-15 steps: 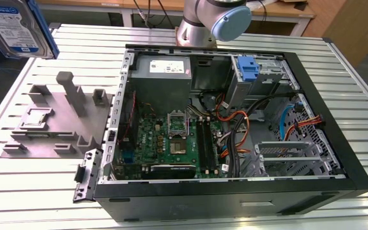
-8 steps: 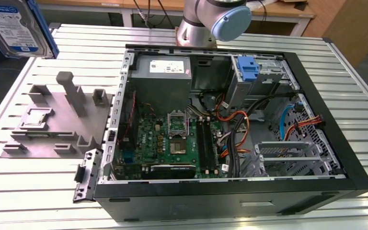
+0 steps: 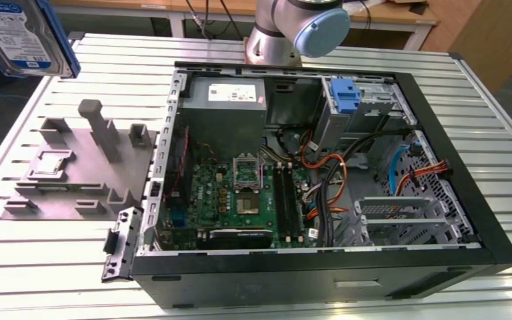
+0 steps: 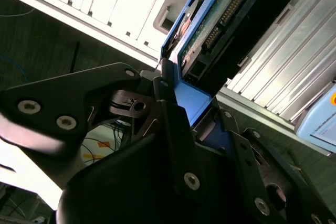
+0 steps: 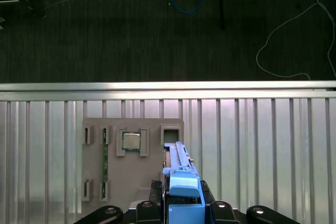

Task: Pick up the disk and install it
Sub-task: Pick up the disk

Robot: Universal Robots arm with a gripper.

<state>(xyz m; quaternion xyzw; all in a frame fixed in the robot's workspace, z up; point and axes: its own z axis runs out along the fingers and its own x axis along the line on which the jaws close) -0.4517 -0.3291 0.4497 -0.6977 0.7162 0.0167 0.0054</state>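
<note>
The disk [image 3: 23, 35], a silver hard drive with a white-and-blue label in a blue carrier, hangs in the air at the exterior view's upper left, above and beyond the grey fixture [image 3: 69, 175]. In the first wrist view it is edge-on, a blue strip [image 5: 181, 179] over the fixture [image 5: 131, 182], with my gripper [image 5: 184, 209] shut on it from both sides. The second wrist view looks along the disk's underside [image 4: 218, 22], where the circuit board and blue frame rise out of my gripper [image 4: 197, 115].
The open computer case [image 3: 496, 253] fills the middle and right of the slatted metal table [image 3: 43, 267]. A blue plastic latch sits on its drive bay. The fixture holds a small square chip [image 5: 131, 141] and a green memory stick [image 5: 105, 163]. The arm's base [image 3: 296, 27] stands behind the case.
</note>
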